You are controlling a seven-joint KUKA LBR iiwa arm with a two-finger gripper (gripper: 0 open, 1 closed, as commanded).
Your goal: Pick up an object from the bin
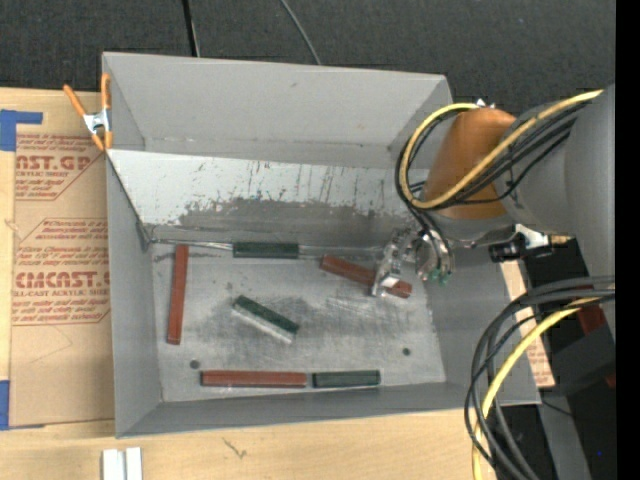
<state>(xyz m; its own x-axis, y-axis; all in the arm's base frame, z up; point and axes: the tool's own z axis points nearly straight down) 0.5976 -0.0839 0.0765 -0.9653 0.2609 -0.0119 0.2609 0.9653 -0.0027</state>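
the gripper [389, 278] of a kuka arm [570, 188], reaching in from the right under its orange wrist cover [475, 163], sits low in the right-hand part of a grey metal bin [270, 108]. it is down over the right end of a short red-brown bar [346, 267], which lies slanted on the floor near the back wall. whether the gripper is spread or closed on that bar cannot be told from this angle, as its own metal parts mask the spot. a stub of the same red-brown colour shows just past the gripper on its right.

five other bars lie flat across the scuffed bin floor, all apart from the gripper. a dark green bar [265, 251] rests along the foot of the back wall, to the left of the short red-brown bar and apart from it. a left red-brown bar [177, 294], long and thin, runs from back to front along the left side of the floor. a green bar with a pale edge [266, 318] lies at a slant in the middle. along the front wall a front red-brown bar [253, 378] and a shorter front green bar [345, 378] lie end to end, touching or very nearly so, the green one to the right.
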